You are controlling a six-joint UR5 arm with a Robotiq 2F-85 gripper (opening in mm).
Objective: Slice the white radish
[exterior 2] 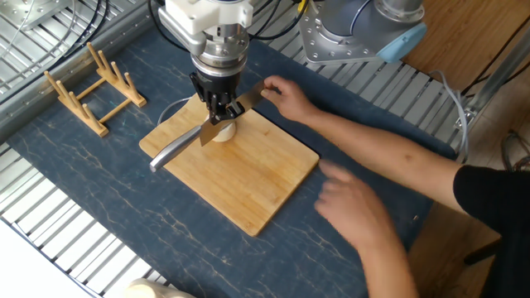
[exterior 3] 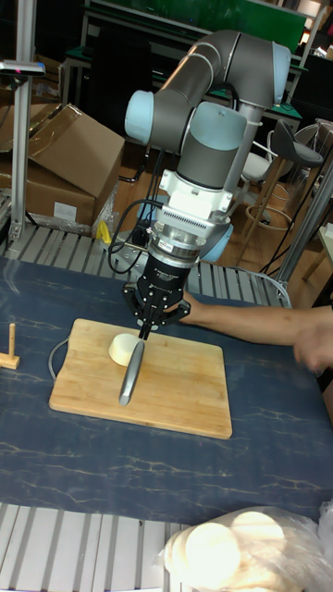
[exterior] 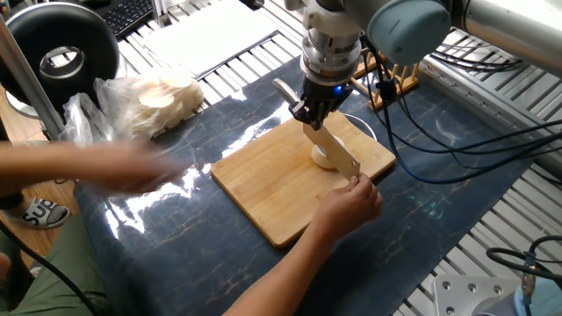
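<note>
- White radish (exterior: 322,158) sits on the wooden cutting board (exterior: 263,189), toward the board's far edge in one fixed view. The gripper (exterior: 313,112) hangs just above it, clamped on a knife (exterior: 334,151) whose blade slants across the radish. A person's hand (exterior: 354,200) pinches the blade tip at the board's near right side.
- From the other fixed view, the radish (exterior 2: 222,134) lies directly under the gripper (exterior 2: 219,109), with the knife handle (exterior 2: 170,152) trailing over the board's left corner.
- In the tall fixed view, the radish (exterior 3: 121,349) looks whole, just beside the blade. Judged so, cutting has yet to bite; next calls for a straight downward press.
</note>
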